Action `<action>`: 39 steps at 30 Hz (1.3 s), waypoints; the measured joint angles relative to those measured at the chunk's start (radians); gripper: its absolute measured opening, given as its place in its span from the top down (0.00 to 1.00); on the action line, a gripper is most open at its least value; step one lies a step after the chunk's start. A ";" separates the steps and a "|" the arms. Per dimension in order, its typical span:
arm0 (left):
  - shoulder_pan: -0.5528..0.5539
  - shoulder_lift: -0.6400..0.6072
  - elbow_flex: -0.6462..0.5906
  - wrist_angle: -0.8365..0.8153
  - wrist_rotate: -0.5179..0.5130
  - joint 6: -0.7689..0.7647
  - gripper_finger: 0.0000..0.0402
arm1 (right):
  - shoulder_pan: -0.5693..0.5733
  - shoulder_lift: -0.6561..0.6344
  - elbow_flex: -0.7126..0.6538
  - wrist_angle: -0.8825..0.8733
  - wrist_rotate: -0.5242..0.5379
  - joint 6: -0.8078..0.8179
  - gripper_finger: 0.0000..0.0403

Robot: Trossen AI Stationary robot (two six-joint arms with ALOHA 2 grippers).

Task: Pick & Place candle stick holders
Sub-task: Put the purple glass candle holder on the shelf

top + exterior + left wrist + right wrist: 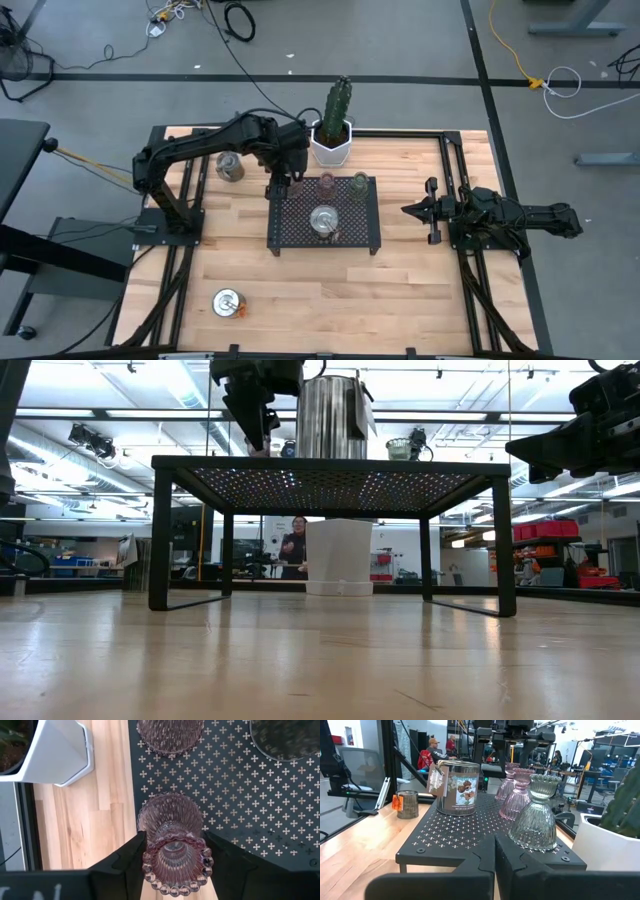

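At upper centre of the high view, the left gripper hangs over the rear left corner of the black mesh tray, clamped on a pink glass candle holder whose base rests on the mesh; the fingers press either side of its beaded rim. Two more glass holders, one pinkish and one greenish, stand along the tray's rear edge, with a silver tin holder at its middle. Another tin holder sits left of the tray, a third at lower left. A white hexagonal cactus pot stands behind the tray. The right gripper waits at right, fingers together.
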 joint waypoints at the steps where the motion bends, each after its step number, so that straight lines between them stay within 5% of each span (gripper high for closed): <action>1: 0.000 0.000 0.000 0.000 0.001 0.000 0.53 | 0.000 0.000 0.000 0.000 0.000 0.000 1.00; 39: -0.001 0.000 0.000 -0.003 0.027 0.001 0.53 | 0.000 0.000 0.000 0.000 0.000 0.000 1.00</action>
